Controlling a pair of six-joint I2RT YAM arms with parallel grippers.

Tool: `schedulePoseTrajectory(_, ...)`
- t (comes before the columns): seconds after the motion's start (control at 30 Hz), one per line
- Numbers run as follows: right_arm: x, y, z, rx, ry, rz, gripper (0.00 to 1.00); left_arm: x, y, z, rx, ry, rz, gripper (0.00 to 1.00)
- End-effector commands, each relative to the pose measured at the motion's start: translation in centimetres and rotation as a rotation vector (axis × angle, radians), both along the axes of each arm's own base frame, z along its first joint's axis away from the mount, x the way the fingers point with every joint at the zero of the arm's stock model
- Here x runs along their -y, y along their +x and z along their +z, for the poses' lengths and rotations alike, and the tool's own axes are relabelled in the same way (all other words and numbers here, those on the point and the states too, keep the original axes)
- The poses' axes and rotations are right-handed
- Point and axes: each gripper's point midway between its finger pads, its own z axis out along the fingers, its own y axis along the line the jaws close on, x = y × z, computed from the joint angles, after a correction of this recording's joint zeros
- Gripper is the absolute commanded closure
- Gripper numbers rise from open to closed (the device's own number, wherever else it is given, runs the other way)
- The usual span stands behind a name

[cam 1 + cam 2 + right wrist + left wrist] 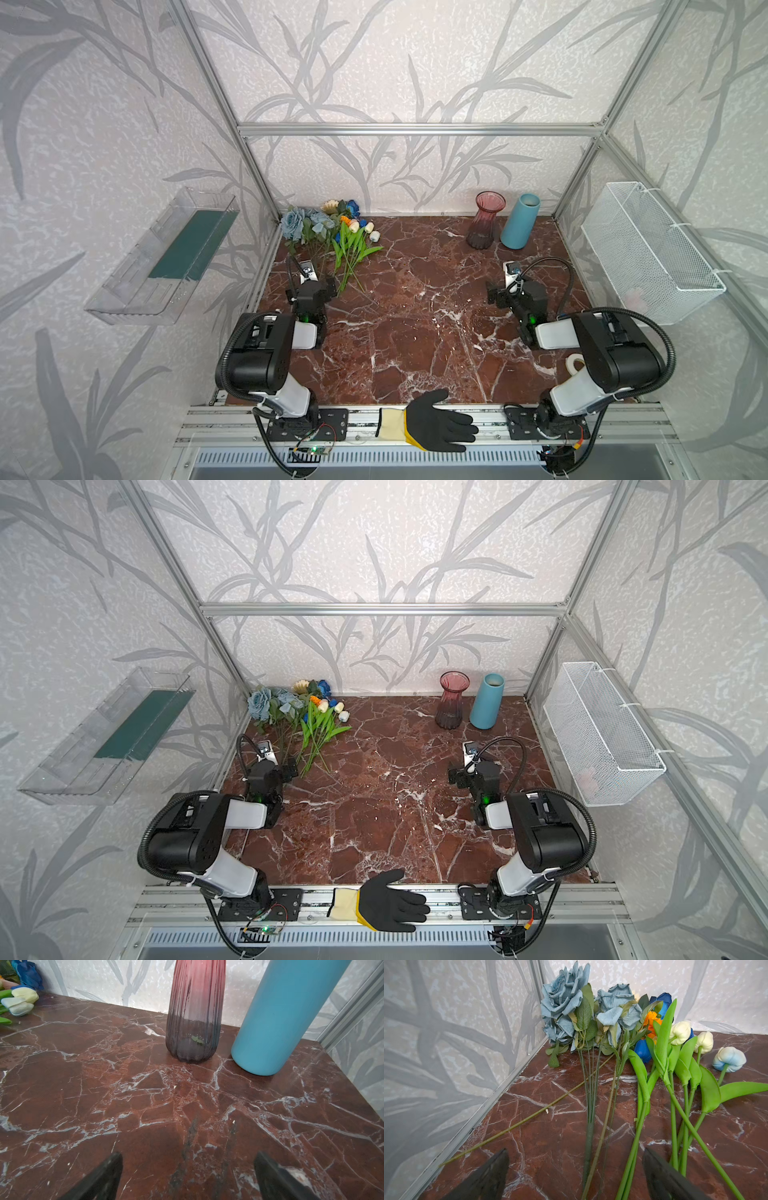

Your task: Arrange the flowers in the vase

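The flowers [328, 232] [297, 712] lie in a heap at the table's far left corner. Dusty-blue roses [564, 1001], an orange bloom [651, 1019] and pale tulips [681, 1031] with bright green leaves point at the wall, their stems toward me. My left gripper [321, 287] [575, 1150] hangs open at the stem ends, and rose stems [588, 1126] run between its fingers untouched. At the far right stand a pink ribbed glass vase [486, 220] [195, 1012] and a blue vase [519, 222] [278, 1016], both without flowers. My right gripper [505, 291] [188, 1153] is open over bare table, short of them.
A black work glove [436, 419] lies on the front rail. A white wire basket [648, 249] hangs on the right wall and a clear plastic tray [166, 253] on the left wall. A tape roll [575, 363] sits near the right arm's base.
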Motion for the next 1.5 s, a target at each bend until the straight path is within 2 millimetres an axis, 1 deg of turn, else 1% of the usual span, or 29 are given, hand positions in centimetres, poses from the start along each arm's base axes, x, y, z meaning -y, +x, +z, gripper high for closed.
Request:
schedulePoseTrajectory(0.0, 0.0, 0.5, 1.3, 0.039, 0.013, -0.003, 0.01, 0.0, 0.0, 0.6, 0.029, -0.007, 0.009, 0.01)
schedulePoseTrajectory(0.4, 0.2, 0.5, 1.2, 0.035, 0.011, -0.014, 0.01, 0.0, 0.0, 0.6, 0.026, -0.010, 0.008, 0.01)
schedulePoseTrajectory(0.47, -0.1, 0.3, 1.3, 0.046, -0.002, -0.003, 0.01, 0.0, 0.0, 0.6, 0.025, -0.010, 0.007, 0.01)
schedulePoseTrajectory(0.57, -1.3, -0.2, 1.4, 0.068, -0.004, 0.072, 0.01, 0.0, 0.0, 0.6, 0.025, -0.010, 0.008, 0.01)
schedulePoseTrajectory(0.7, -0.1, 0.4, 1.2, 0.033, 0.039, 0.029, 0.01, 0.0, 0.0, 0.5, 0.024, -0.010, 0.008, 0.01)
schedulePoseTrajectory(1.03, 0.0, 0.4, 1.3, 0.036, 0.038, 0.025, 0.01, 0.0, 0.0, 0.5, 0.025, -0.010, 0.009, 0.01)
schedulePoseTrajectory(1.07, 0.2, 0.4, 1.4, 0.042, 0.035, 0.005, 0.01, 0.0, 0.0, 0.7, 0.030, -0.009, 0.008, 0.01)
schedulePoseTrajectory(1.13, 1.4, -0.1, 2.4, 0.081, 0.034, -0.071, 0.01, 0.3, -0.1, 1.1, 0.030, 0.009, 0.001, 0.01)
schedulePoseTrajectory(1.2, 2.0, -0.8, 4.0, 0.109, 0.033, -0.105, 0.01, 1.7, -0.2, 3.4, 0.015, 0.076, -0.019, 0.01)
schedulePoseTrajectory(1.23, 2.1, -1.1, 5.1, 0.115, 0.032, -0.113, 0.00, 2.4, -0.4, 5.0, 0.014, 0.122, -0.014, 0.01)
schedulePoseTrajectory(1.27, 2.2, -1.3, 6.6, 0.129, 0.034, -0.120, 0.00, 3.0, -0.8, 7.0, 0.042, 0.143, 0.007, 0.01)
schedulePoseTrajectory(1.3, 2.4, -1.6, 8.6, 0.164, 0.073, -0.135, 0.00, 4.3, -1.0, 9.4, 0.087, 0.137, -0.026, 0.01)
schedulePoseTrajectory(1.33, 2.1, -1.8, 11.0, 0.223, 0.111, -0.122, 0.01, 6.5, -0.9, 11.7, 0.134, 0.116, -0.146, 0.01)
schedulePoseTrajectory(1.37, 1.6, -1.9, 13.0, 0.268, 0.135, -0.095, 0.02, 8.4, -0.9, 13.8, 0.191, 0.065, -0.249, 0.01)
schedulePoseTrajectory(1.4, 1.3, -1.5, 15.0, 0.300, 0.163, -0.079, 0.02, 10.7, -0.8, 16.2, 0.263, 0.012, -0.373, 0.01)
schedulePoseTrajectory(1.43, 1.1, -0.7, 15.6, 0.282, 0.179, -0.075, 0.02, 13.0, -0.7, 18.4, 0.328, -0.008, -0.496, 0.01)
schedulePoseTrajectory(1.47, 0.8, 0.3, 16.0, 0.267, 0.178, -0.063, 0.02, 14.7, -0.4, 19.9, 0.372, -0.021, -0.579, 0.01)
